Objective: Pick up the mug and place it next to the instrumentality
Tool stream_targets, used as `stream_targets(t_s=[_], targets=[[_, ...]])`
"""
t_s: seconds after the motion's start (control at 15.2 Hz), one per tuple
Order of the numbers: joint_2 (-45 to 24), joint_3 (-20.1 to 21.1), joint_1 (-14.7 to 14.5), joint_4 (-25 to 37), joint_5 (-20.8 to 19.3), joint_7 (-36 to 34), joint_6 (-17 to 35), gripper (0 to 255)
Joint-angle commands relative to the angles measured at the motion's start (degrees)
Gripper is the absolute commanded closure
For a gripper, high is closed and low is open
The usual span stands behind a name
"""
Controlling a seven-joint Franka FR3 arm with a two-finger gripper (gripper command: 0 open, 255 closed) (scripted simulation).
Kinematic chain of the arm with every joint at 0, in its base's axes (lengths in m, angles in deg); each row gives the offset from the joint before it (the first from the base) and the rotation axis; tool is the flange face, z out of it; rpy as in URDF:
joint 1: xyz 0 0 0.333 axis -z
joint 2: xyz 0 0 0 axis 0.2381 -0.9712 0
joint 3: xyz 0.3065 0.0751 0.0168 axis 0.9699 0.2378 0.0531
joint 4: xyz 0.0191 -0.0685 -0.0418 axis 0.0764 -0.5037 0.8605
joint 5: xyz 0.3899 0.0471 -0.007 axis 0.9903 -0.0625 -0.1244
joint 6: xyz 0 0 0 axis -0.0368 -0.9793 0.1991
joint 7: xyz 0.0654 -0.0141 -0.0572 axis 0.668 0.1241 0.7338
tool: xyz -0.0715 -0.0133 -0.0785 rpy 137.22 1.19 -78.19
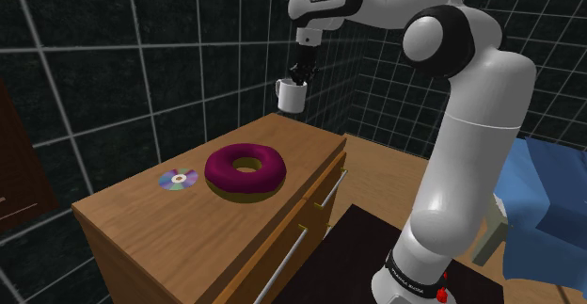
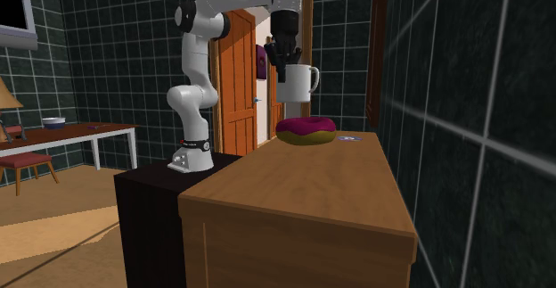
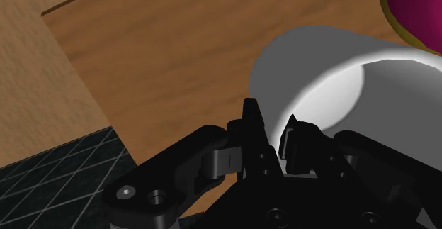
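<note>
A white mug [image 1: 291, 94] hangs in the air above the far end of the wooden dresser [image 1: 141, 219], held by its rim. My gripper [image 1: 301, 72] is shut on the mug's wall, one finger inside and one outside, as the wrist view shows on the mug [image 3: 333, 71] with the gripper [image 3: 273, 132]. In the second exterior view the mug [image 2: 298, 83] hangs below the gripper [image 2: 287, 61], handle toward that view's right. A shiny disc [image 1: 177, 178] lies flat on the dresser top, at the shoulder view's left of a purple ring [image 1: 245, 168].
The purple and yellow ring [image 2: 306, 128] lies mid-dresser between mug and disc [image 2: 347, 138]. Dark tiled walls stand behind the dresser. The dresser has drawers with bar handles [image 1: 320, 201]. A black stand [image 2: 147, 215] sits beside it. An orange door [image 2: 237, 81] and a white table [image 2: 80, 135] are farther off.
</note>
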Motion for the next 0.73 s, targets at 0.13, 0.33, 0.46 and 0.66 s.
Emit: stream_targets(t_s=[0.13,0.33,0.46,0.66], targets=[[-0.8,2.3,-2.9,0.6,0.0,-5.4,0.2,255],[-2.2,3.9,-4.9,2.5,0.3,-9.0,-0.2,255],[-3.5,4.9,-6.2,4.2,0.5,-11.3,-0.7,255],[-5.8,6.3,-8.1,7.4,0.8,-14.7,-1.5,255]])
